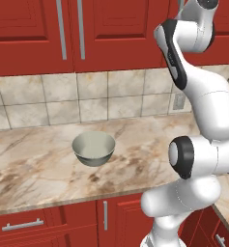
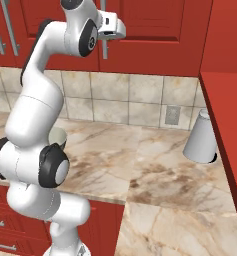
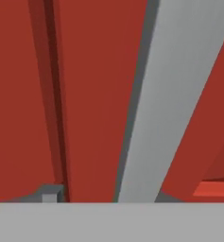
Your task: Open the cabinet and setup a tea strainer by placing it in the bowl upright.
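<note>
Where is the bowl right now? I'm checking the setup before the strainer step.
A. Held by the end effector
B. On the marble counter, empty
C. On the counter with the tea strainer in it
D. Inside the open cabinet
B: in the left base view the bowl sits on the marble counter with nothing inside it, and the cabinet door is shut.

Matt red wooden cabinet [image 2: 155,30], brushed-metal handle [image 3: 175,94], satin metallic bowl [image 1: 93,148], polished marble counter [image 1: 38,169].
</note>
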